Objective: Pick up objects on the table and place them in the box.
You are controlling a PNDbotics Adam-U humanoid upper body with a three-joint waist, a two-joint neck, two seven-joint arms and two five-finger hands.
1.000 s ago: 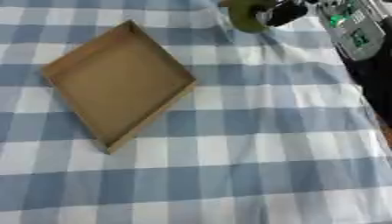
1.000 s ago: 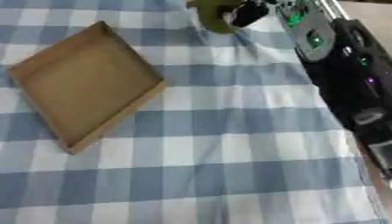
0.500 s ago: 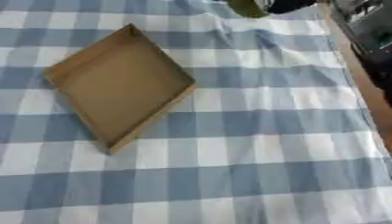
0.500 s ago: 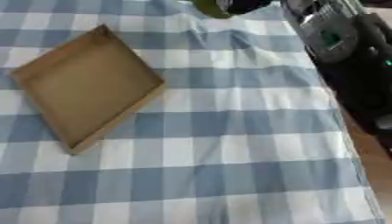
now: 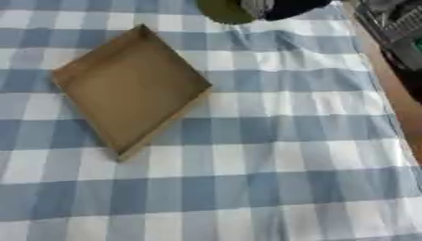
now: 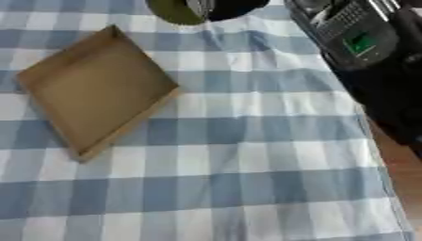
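In the left eye view, the shallow brown cardboard box (image 5: 128, 89) lies open and empty at the upper left of the frame, turned corner-on upon the blue and white checked tablecloth (image 5: 272, 155). At the top edge, just right of centre, I see the dark olive-green rounded object (image 5: 221, 10), with my right hand (image 5: 276, 6) against it, mostly cut off by the frame.

In the right eye view, the same object sits top centre, beside the black forearm (image 6: 362, 42) at upper right. I cannot tell whether the fingers are closed round it. It looks stiff and light to me; I would take it across its sides.
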